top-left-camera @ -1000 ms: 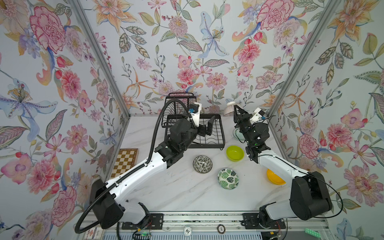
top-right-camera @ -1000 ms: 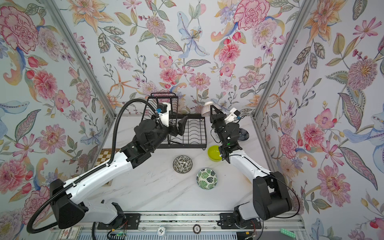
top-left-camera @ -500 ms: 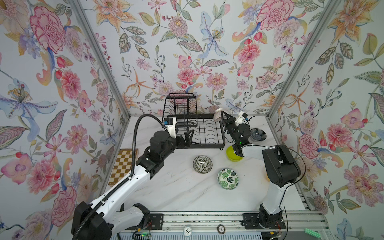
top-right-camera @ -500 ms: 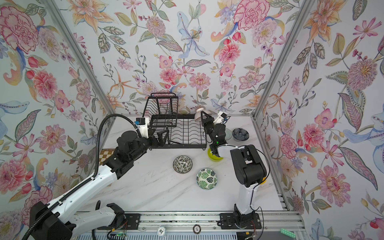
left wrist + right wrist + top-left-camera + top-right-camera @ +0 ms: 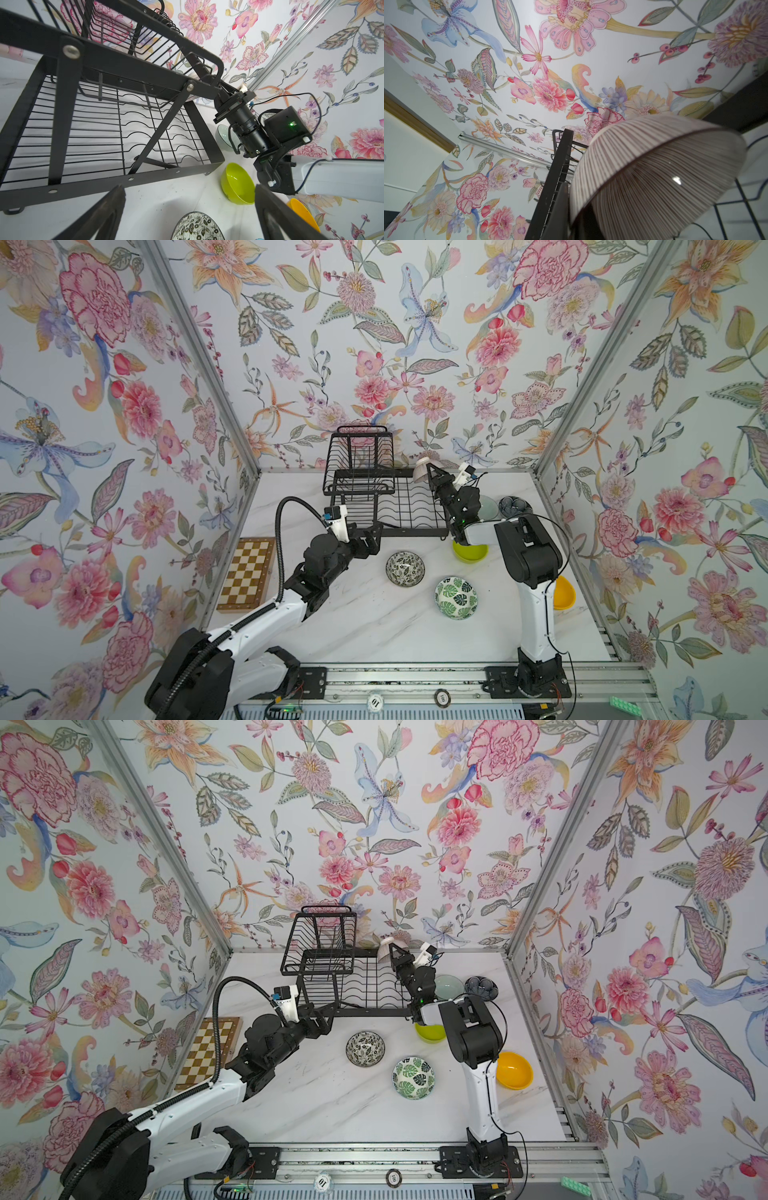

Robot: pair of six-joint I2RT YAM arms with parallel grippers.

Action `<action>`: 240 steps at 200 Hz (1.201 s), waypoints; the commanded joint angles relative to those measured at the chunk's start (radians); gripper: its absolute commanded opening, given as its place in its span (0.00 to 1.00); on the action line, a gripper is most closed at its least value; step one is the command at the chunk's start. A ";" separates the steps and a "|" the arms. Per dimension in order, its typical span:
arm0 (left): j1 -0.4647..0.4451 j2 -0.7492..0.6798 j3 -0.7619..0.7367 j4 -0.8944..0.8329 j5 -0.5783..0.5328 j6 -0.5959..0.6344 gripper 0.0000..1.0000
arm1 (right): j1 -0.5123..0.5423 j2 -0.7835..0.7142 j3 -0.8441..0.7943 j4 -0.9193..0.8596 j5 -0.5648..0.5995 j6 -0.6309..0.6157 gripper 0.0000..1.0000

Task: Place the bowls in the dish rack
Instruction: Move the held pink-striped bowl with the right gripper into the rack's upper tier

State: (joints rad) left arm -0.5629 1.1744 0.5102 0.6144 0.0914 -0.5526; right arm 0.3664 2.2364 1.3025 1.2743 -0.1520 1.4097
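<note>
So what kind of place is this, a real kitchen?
Probably a robot test booth, not a kitchen: flowered wall panels box in a marble-look table, robot arms bolt to a metal rail, and a dish rack sits staged.

At back, black wire two-tier dish rack [image 5: 359, 490]; right of it, pale celadon bowl [image 5: 451, 987] and dark blue patterned bowl [image 5: 481, 987]. In front: black-and-white patterned bowl [image 5: 405, 568], lime green bowl [image 5: 471, 553], green-leaf print bowl [image 5: 456, 597]. Far right, orange-yellow bowl [image 5: 564, 593]; far left, checkered wooden chessboard [image 5: 247, 572]. Over rack's back right corner, pink ribbed bowl [image 5: 420, 470].

left hand [image 5: 189, 188]: spread wide | dish rack [image 5: 104, 184]: just ahead | lime green bowl [image 5: 238, 184]: beside rack corner
</note>
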 commanded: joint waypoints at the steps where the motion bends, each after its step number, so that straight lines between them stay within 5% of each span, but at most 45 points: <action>1: -0.004 0.033 -0.027 0.189 -0.017 0.053 0.99 | 0.006 0.030 0.123 0.062 -0.054 0.024 0.00; 165: -0.015 0.324 -0.055 0.472 -0.124 0.270 0.99 | 0.080 0.241 0.447 -0.121 -0.017 0.112 0.00; 240: -0.015 0.304 -0.082 0.483 -0.145 0.283 0.99 | 0.104 0.309 0.504 -0.127 0.023 0.253 0.00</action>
State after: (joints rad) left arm -0.5705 1.5032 0.4427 1.0676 -0.0311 -0.2863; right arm 0.4545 2.5320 1.7748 1.0878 -0.1555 1.6005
